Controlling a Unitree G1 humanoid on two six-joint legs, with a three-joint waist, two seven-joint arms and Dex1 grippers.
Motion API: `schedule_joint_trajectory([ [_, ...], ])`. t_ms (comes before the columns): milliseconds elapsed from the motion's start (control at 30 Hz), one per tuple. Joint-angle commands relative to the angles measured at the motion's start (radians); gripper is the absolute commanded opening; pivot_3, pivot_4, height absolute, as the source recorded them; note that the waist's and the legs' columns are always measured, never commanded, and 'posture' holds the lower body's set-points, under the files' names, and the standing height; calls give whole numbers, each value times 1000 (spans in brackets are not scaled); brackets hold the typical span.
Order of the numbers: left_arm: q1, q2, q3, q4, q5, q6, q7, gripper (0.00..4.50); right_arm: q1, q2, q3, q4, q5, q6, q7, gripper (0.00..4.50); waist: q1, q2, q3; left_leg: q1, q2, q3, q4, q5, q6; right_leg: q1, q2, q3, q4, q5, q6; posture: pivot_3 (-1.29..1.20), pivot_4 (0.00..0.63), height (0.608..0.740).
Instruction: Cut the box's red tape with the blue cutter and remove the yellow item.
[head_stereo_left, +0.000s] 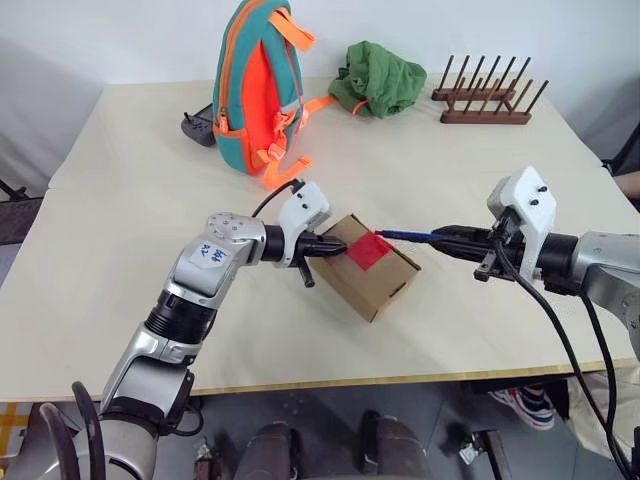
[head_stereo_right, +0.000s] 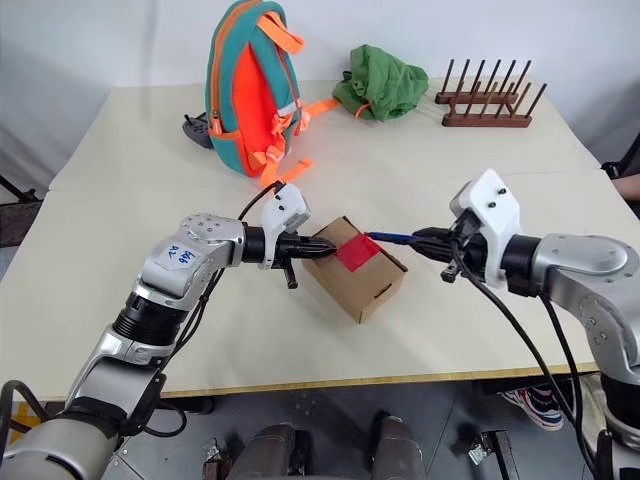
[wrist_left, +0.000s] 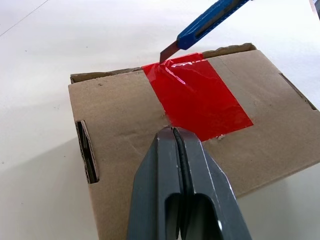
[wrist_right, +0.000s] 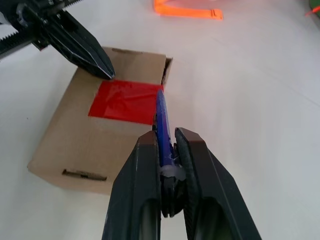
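Note:
The small brown box (head_stereo_left: 385, 280) lies closed on the table's middle, with the red tape (head_stereo_left: 368, 249) across its top seam. My left gripper (head_stereo_left: 335, 246) is shut, and its tips (wrist_left: 173, 131) rest on the box top at the tape's edge. My right gripper (wrist_right: 165, 137) is shut on the blue cutter (wrist_right: 161, 115) and comes in from the box's right. The cutter's blade tip (wrist_left: 167, 51) touches the far edge of the tape at the box's rim. The yellow item is hidden.
An orange-and-teal backpack (head_stereo_left: 257, 85) stands at the back, with a black gadget (head_stereo_left: 198, 127) to its left. A green cloth (head_stereo_left: 380, 78) and a wooden peg rack (head_stereo_left: 487, 95) sit at the back right. Bare tabletop (head_stereo_left: 120, 250) surrounds the box.

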Motion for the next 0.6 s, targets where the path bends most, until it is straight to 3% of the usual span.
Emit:
schedule_joint_trajectory([
  [33,-8,-4,0,4,7,-3,3,24,9,-21,-36,-43,16,-4,-3,182,0,0,0,0,0,0,0,0,0,0,0,0,0,0,0,0,150,740],
  [600,-10,-7,1,8,9,-7,5,24,-10,-30,30,-13,2,-15,14,182,-1,0,0,1,0,0,0,0,0,1,0,0,0,0,0,0,150,740],
])
